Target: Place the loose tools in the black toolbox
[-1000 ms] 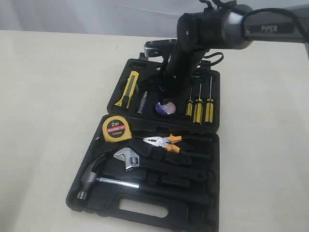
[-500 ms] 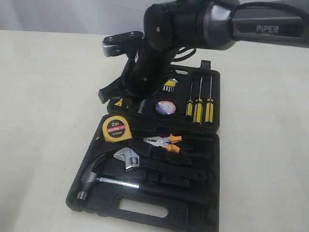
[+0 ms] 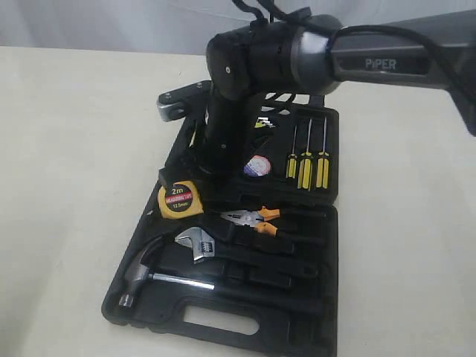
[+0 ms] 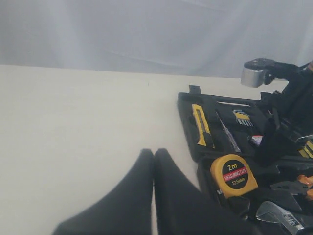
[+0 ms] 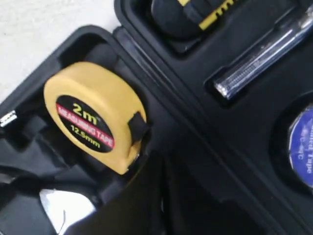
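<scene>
A: Where is the tape measure sitting?
B: It's lying in the black toolbox. The right fingers are hovering just beside it, clenched and empty.
A: Risk?
B: If they're descending clenched, they may be knocking it out of its recess.

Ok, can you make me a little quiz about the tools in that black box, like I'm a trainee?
1. True or false: the yellow tape measure sits inside the black toolbox.
2. How many screwdrivers with yellow-black handles stand side by side in the box? A two, B three, C five.
3. Fill the gap: the shiny tool lying between the hammer and the pliers is the adjustable ____.

Key: 1 true. 2 B. 3 wrench.
</scene>
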